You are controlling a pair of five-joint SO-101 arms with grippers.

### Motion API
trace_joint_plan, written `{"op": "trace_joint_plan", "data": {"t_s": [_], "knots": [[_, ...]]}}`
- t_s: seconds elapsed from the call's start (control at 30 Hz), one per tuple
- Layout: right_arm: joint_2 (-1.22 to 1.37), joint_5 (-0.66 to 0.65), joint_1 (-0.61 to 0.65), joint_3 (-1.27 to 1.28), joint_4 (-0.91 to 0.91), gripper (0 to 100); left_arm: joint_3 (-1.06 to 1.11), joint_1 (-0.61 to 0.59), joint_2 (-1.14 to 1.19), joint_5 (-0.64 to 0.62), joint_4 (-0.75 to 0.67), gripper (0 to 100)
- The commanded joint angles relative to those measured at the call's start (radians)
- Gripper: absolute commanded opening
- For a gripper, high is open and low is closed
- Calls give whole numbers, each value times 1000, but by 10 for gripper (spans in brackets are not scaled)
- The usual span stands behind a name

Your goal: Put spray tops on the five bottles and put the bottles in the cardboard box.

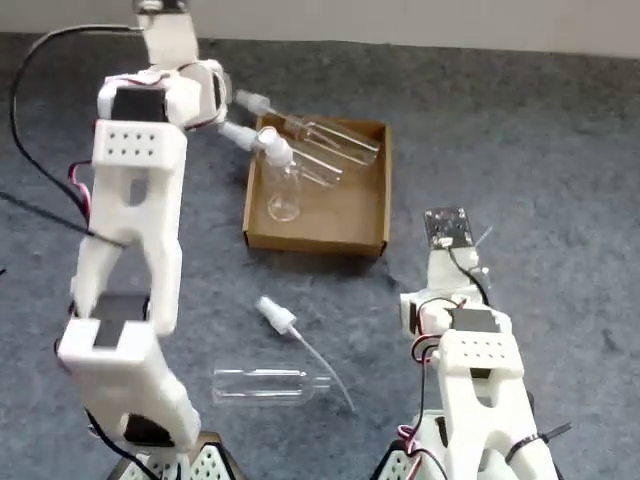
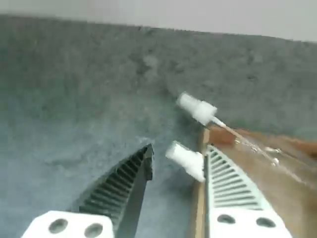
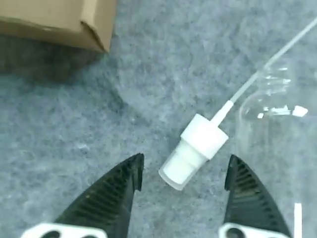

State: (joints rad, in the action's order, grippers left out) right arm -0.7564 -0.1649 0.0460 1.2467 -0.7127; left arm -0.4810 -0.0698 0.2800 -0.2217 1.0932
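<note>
Left claw [image 2: 178,151] open, empty, by cardboard box [image 1: 315,242] rim; right claw [image 3: 185,159] open toward loose spray top [image 3: 195,148].

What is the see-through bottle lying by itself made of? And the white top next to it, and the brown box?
Bottle: clear plastic or maybe glass; the grey mat shows through it and it glints. Spray top: probably smooth white plastic, evenly coloured with neat moulded steps. Box: brown cardboard, dull, with a folded corner flap.

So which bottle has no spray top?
The bottle lying on the carpet outside the box; its neck is bare, a loose top beside it. Of the boxed bottles, only the upright one clearly wears a white top.
</note>
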Motion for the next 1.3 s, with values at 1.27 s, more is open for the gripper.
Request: {"op": "trace_joint_plan", "data": {"t_s": [1.27], "knots": [[-22, -11, -10, -1, 24, 221, -1001, 77, 769, 3, 473, 160]]}}
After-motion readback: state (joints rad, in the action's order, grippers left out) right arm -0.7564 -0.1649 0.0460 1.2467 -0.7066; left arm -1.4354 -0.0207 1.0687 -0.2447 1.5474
